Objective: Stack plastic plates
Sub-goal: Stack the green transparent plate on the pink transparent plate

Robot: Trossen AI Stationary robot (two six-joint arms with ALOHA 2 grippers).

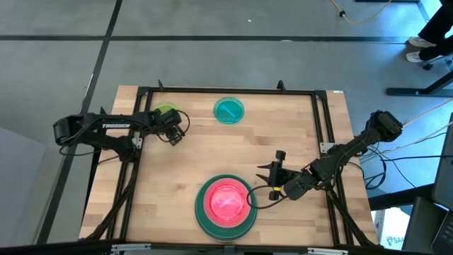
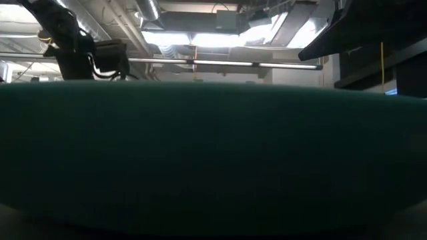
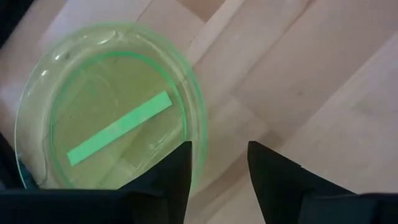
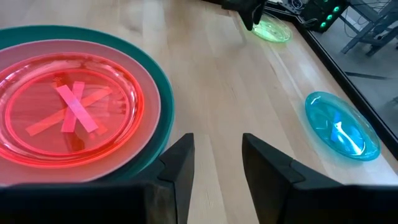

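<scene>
A stack sits near the table's near edge: a dark green large plate (image 1: 226, 223) at the bottom, a pale pink plate (image 4: 146, 74) on it, and a hot pink translucent plate (image 1: 226, 201) on top. A teal small plate (image 1: 228, 110) and a lime green small plate (image 1: 165, 110) lie flat on the wood near the far edge. My left gripper (image 3: 217, 168) is open beside the lime plate (image 3: 112, 106), one finger over its rim. My right gripper (image 4: 217, 162) is open, just right of the stack. Other plates are out of view. My left gripper has one finger (image 3: 177, 177) over the lime plate's rim (image 3: 200, 143), which faces the table's middle, and comes at it from above. Whether it touches the rim I cannot tell. The plate lies flat on the table.
A black frame (image 1: 226, 91) runs round the tabletop. In the low view the dark green plate's rim (image 2: 213, 153) fills about the lower two thirds of the picture. Bare wood (image 1: 212, 152) lies between the stack and the two far plates.
</scene>
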